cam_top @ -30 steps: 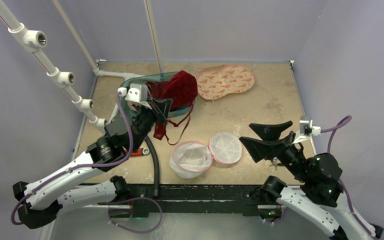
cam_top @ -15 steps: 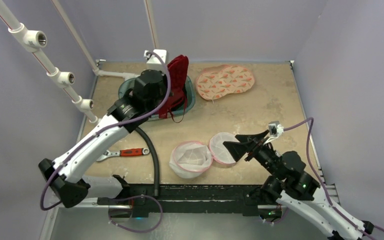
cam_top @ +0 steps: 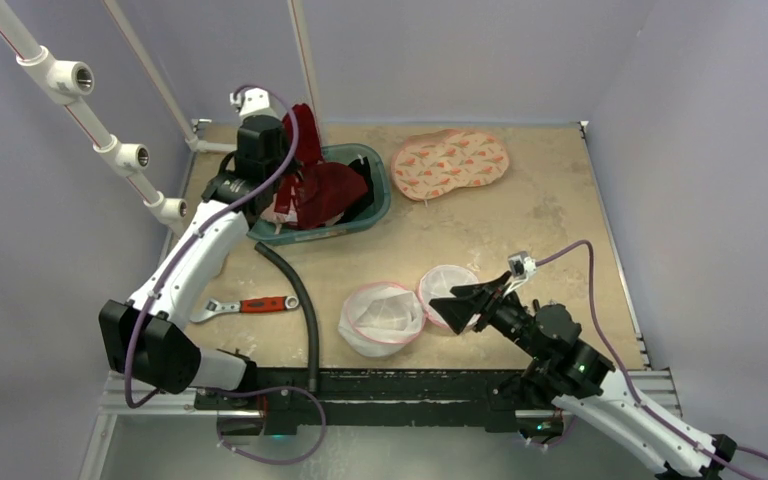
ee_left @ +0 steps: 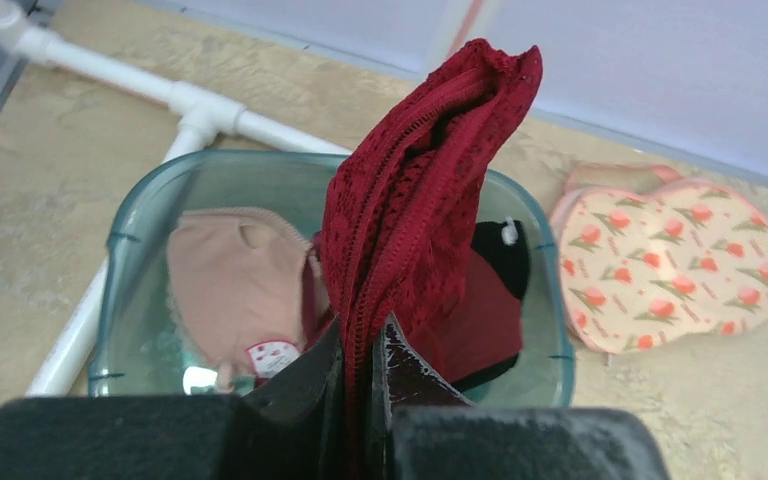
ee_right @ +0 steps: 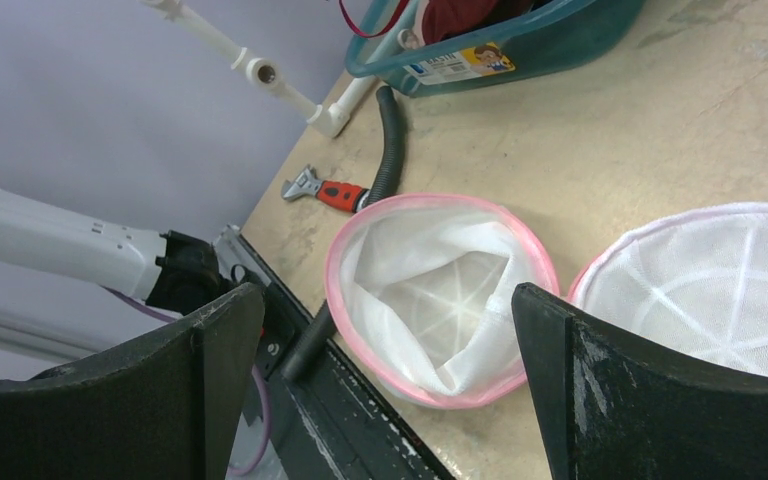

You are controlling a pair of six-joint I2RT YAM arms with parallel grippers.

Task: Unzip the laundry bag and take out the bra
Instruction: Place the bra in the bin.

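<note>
The white mesh laundry bag [cam_top: 382,318] with a pink rim lies unzipped near the table's front edge, its round lid [cam_top: 450,297] flipped open to the right. In the right wrist view the bag [ee_right: 440,300] shows only white mesh inside. My right gripper [cam_top: 457,305] [ee_right: 385,292] hangs open just above it, touching nothing. My left gripper [cam_top: 288,150] [ee_left: 365,335] is shut on the dark red lace bra [cam_top: 325,190] [ee_left: 420,190]. It holds the bra over the teal basin [cam_top: 380,200] at the back left.
A beige bra [ee_left: 235,285] lies in the basin [ee_left: 115,240]. A peach-patterned flat bag [cam_top: 450,162] sits at the back. A red-handled wrench [cam_top: 250,305] and a black hose [cam_top: 300,300] lie at the front left. White pipes [cam_top: 120,155] line the left side.
My left arm swung the red bra from in front of the basin to over its back-left part. My right gripper moved left and down to the open laundry bag.
</note>
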